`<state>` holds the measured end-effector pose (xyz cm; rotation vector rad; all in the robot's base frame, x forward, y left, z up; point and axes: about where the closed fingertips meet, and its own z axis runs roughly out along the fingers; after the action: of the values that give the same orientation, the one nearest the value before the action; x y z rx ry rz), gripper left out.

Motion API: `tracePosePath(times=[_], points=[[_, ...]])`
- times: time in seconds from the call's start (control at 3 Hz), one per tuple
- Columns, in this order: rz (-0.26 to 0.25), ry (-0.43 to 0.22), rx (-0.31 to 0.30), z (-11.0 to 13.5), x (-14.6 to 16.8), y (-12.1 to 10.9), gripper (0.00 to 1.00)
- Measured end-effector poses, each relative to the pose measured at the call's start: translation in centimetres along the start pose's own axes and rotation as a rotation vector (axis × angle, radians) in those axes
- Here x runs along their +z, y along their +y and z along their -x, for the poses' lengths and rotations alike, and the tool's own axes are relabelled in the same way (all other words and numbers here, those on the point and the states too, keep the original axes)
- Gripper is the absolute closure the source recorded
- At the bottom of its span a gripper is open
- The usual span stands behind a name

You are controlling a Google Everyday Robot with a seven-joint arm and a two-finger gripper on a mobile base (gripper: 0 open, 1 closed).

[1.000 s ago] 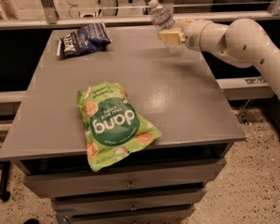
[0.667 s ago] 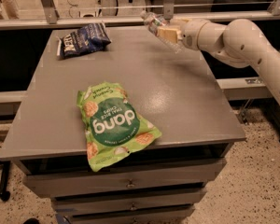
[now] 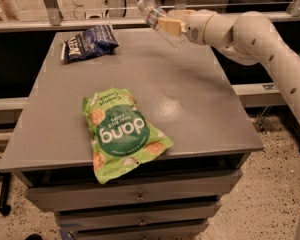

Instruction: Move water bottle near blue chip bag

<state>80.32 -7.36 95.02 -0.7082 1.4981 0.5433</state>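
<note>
Water bottle (image 3: 154, 16) in hand (image 3: 167, 26) over table's (image 3: 200, 114) rear, nearer blue chip bag (image 3: 88, 43)

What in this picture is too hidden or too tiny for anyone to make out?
Camera view:
- Label of the water bottle: partly covered by the gripper, which holds it tilted over the far edge of the table.
- Lettering on the blue chip bag: too small to read.
- The arm: cut off by the right edge; the base is unseen.
- The drawers: contents hidden behind closed fronts.
</note>
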Motion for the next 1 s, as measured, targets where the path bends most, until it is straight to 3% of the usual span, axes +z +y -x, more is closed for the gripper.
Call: tracePosePath(times=[0.33,1.0], points=[[0.037,-0.024,0.002,1.2,0.9,1.1,1.00],[0.182,0.070,-0.041,-0.4,3.8,5.6,1.00]])
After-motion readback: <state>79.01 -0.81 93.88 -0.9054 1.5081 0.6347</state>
